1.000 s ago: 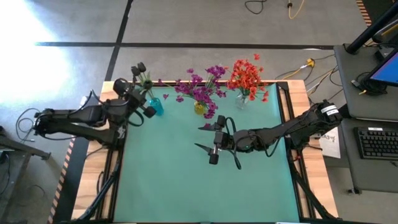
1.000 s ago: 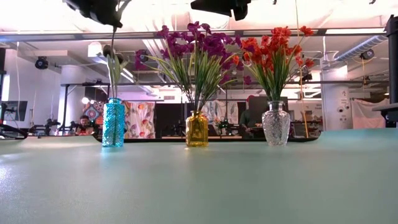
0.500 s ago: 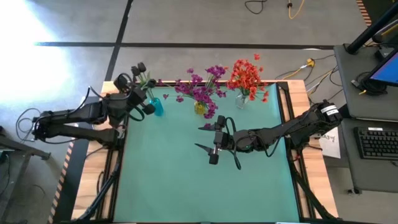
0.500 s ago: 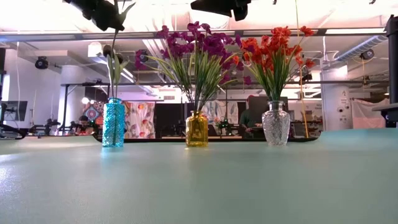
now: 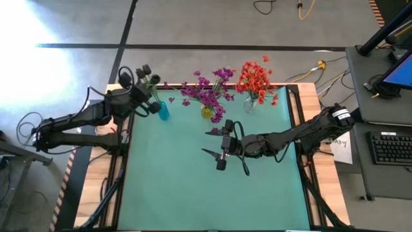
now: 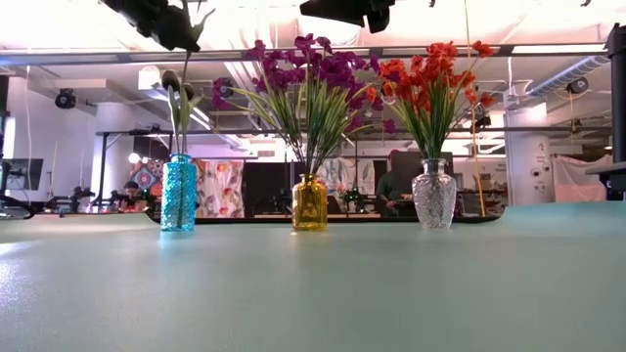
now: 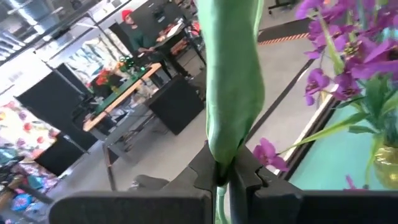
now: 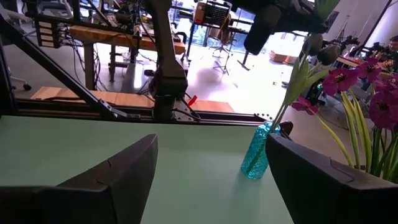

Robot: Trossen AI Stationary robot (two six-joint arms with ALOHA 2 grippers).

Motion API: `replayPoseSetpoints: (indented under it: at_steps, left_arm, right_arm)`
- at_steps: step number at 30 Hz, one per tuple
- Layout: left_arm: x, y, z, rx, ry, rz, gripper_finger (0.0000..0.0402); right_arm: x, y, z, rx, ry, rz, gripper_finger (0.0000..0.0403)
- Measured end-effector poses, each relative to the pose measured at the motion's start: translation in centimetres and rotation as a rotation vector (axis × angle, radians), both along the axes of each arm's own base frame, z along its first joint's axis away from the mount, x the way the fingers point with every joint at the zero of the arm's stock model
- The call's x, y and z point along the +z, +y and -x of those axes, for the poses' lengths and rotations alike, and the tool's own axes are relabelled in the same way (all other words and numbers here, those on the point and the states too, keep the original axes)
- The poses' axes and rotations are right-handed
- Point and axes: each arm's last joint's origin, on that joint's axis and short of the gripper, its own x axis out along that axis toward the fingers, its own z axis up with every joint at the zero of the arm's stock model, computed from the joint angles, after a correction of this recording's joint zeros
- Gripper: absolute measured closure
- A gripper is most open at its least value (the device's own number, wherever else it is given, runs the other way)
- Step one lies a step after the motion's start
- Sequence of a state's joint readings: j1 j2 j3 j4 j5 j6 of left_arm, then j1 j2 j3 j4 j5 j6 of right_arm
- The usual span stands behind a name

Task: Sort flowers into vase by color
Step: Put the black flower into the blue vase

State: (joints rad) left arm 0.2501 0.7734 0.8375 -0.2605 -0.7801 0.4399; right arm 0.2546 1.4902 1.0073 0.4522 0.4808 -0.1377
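Three vases stand along the table's far edge. The blue vase (image 5: 163, 111) (image 6: 178, 193) holds dark-budded stems (image 5: 143, 71). The yellow vase (image 6: 310, 203) holds purple flowers (image 5: 209, 90). The clear vase (image 6: 434, 196) holds orange-red flowers (image 5: 256, 80). My left gripper (image 5: 140, 98) (image 6: 166, 20) is high above the blue vase, shut on a green-stemmed flower (image 6: 184, 68) whose stem runs down to the vase's mouth. My right gripper (image 5: 219, 149) (image 8: 211, 180) hovers open over mid-table and holds nothing. My left gripper pinches the flower's green stem and leaf (image 7: 221, 163) between its two shut fingers, high on the stem and well above the blue vase. The leaf (image 7: 231, 81) stands out past the fingertips. The stem hangs down toward the vase's mouth (image 8: 268, 127); its lower end looks to be inside.
The teal mat (image 5: 193, 187) spreads bare toward the near edge. Dark frame rails (image 5: 122, 167) run along both sides of the table. Beyond the far edge the room holds desks, equipment and seated people (image 6: 130, 194).
My left gripper has moved toward the table's far-left corner, staying shut on the stem. The top of the held flower has swung with it, while its lower end has stayed at the blue vase.
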Motion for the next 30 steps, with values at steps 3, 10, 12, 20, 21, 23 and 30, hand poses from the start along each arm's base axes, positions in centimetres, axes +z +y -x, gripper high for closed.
replayPoseSetpoints:
  at_steps: [3,10,12,20,21,23,30]
  left_arm:
    - [-0.2,0.0,-0.2,-0.008,0.012,0.01,0.0401]
    - [-0.9,0.1,-0.4,-0.005,0.076,0.029,0.0401]
    - [-1.0,0.1,-0.5,-0.004,0.088,0.032,0.0401]
    - [-1.5,0.3,-1.1,0.001,0.1,0.052,0.0401]
    - [-1.5,0.3,-1.1,0.003,0.096,0.057,0.0401]
    - [-1.7,0.3,-1.3,0.008,0.084,0.07,0.04]
    - [-2.5,0.3,-1.3,0.038,0.065,0.152,0.0347]
  right_arm:
    - [0.0,0.0,0.0,0.0,0.0,0.0,0.0115]
    - [0.0,0.0,0.0,-0.001,-0.002,-0.009,0.0115]
    - [0.0,0.0,0.0,-0.002,-0.002,-0.009,0.0115]
    - [0.0,-0.2,-0.1,-0.008,-0.002,-0.008,0.0115]
    - [0.0,-0.2,-0.1,-0.008,-0.002,-0.008,0.0115]
    - [0.0,-0.2,0.0,-0.008,-0.002,-0.008,0.0115]
    - [-0.1,-0.2,0.0,-0.008,0.008,-0.005,0.0115]
